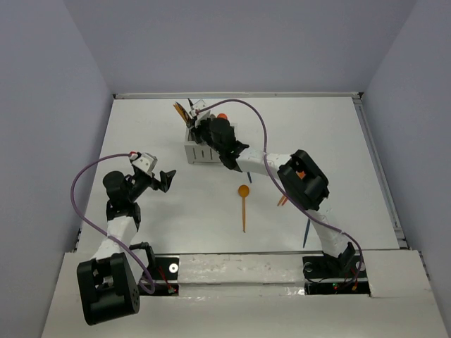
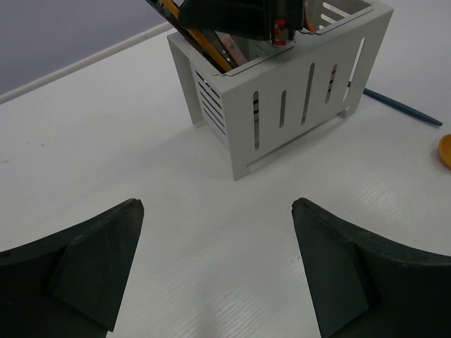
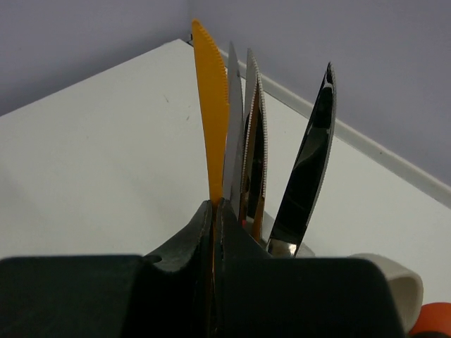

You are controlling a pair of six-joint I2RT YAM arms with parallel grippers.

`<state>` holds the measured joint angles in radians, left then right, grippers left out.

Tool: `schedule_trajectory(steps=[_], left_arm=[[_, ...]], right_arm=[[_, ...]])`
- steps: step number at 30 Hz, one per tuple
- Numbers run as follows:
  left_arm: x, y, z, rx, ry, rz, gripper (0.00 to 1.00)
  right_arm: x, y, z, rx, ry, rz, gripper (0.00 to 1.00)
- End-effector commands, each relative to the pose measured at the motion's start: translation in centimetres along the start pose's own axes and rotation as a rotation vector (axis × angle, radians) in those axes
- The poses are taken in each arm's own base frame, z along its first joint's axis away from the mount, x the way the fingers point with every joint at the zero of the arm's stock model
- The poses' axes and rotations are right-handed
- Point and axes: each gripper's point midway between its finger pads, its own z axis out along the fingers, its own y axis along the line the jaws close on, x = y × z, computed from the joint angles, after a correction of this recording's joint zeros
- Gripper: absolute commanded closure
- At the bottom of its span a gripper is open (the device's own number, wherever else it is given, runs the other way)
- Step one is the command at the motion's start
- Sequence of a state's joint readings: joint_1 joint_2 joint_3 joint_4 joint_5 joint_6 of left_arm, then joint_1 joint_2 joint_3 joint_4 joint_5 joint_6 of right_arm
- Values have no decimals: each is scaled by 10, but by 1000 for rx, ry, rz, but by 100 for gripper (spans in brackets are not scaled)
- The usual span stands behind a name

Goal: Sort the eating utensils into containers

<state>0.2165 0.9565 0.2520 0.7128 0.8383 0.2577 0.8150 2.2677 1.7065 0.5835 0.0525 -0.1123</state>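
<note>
White tabletop (image 1: 155,127) under grey walls: the right gripper (image 3: 213,211) pinches its jaws flat on a thin serrated orange plastic knife (image 3: 210,113), blade up, apparently to stand it beside the glossy black knife (image 3: 310,162) in the white slotted caddy (image 1: 199,152) at upper middle of the overhead view. The left gripper (image 2: 216,211) hangs wide and empty at centre left, probably waiting, while an orange long-handled spoon (image 1: 244,204) lies loose mid-frame.
</note>
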Motion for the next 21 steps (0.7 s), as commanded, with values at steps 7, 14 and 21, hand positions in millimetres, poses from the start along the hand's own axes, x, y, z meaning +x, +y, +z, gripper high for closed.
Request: schedule_trajectory(steps=[7,14,21], left_arm=[[-12,-6,-2,23,-47,67,1],[-12,-5,-4,12,-52,75,1],[-15,-3,-5,-2,-60,89,1]], right_arm=[[-76,9,-40,-36,-90,-18,50],[-103,-30,-118,152,99,72,43],[-20,-107,-214,337,535,272,34]])
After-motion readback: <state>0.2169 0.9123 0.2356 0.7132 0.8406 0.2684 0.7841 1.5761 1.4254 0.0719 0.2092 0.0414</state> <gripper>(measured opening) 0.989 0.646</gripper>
